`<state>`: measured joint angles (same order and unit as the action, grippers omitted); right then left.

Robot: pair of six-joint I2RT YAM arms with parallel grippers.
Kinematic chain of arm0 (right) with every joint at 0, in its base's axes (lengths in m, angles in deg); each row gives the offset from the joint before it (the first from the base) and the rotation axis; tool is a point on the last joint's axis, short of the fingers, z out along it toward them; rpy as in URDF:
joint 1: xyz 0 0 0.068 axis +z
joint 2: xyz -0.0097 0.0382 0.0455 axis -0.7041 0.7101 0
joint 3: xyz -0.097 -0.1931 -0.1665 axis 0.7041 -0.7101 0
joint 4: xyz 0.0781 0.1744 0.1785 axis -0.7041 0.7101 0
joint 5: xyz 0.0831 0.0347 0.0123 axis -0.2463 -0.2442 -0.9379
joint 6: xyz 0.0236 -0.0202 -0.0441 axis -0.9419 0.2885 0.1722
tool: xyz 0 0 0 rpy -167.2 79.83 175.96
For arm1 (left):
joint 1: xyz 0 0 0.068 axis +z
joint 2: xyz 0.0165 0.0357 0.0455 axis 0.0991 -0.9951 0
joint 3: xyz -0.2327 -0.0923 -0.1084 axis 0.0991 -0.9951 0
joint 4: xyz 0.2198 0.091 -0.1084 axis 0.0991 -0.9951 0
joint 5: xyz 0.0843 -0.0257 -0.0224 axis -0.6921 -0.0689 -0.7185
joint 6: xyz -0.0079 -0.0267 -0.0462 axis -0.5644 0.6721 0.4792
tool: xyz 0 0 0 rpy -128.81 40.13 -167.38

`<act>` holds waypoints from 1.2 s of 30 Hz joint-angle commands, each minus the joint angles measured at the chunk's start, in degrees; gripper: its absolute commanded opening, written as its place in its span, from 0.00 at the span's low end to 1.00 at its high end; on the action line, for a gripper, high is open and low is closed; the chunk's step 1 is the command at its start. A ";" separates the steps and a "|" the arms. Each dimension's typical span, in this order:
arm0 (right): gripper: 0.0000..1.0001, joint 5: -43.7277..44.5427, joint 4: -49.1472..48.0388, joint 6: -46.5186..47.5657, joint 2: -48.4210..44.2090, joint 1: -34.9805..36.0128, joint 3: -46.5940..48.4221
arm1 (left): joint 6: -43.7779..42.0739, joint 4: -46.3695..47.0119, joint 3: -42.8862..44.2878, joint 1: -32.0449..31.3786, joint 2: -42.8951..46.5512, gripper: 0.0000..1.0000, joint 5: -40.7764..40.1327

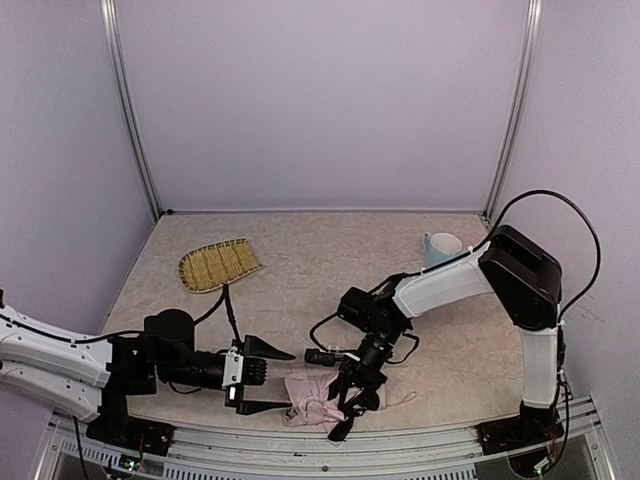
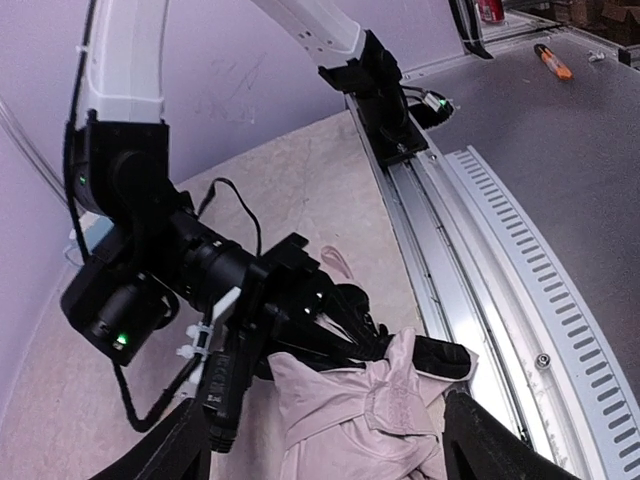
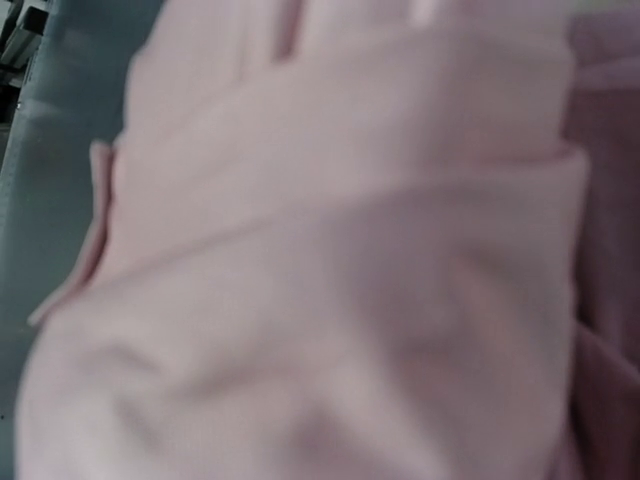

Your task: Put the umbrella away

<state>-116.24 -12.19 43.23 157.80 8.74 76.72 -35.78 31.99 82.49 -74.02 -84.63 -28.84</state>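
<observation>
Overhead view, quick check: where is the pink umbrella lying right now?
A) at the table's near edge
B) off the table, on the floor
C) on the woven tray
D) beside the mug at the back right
A: the umbrella lies crumpled at the near edge of the table, well apart from the woven tray and the mug.

Umbrella (image 1: 312, 400) at near edge of table (image 1: 300, 290); tray (image 1: 218, 265) behind left, mug (image 1: 440, 247) seemingly far right.

The umbrella (image 1: 312, 400), lower centre, is pale pink with black parts. The tray (image 1: 218, 264), left of centre, is straw-yellow with a woven ribbed pattern. The mug (image 1: 441, 246) is pale blue, and the table (image 1: 290, 300) is mottled beige.
</observation>
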 commanded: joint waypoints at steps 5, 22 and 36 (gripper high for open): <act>0.00 21.06 4.18 -4.34 6.02 -1.60 -2.41 | -2.24 -6.50 6.76 -3.20 -17.07 0.91 -4.80; 0.40 18.64 -7.21 -9.04 -1.36 -1.56 -4.02 | -6.03 -4.06 13.32 -4.22 -38.80 0.64 -11.53; 1.00 37.73 -24.16 -11.64 -29.47 -2.08 -18.29 | -3.91 -15.60 15.43 1.71 -40.92 0.47 -4.04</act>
<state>-89.93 -29.33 31.34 135.53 7.16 61.00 -40.72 29.15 99.97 -73.48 -122.46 -36.47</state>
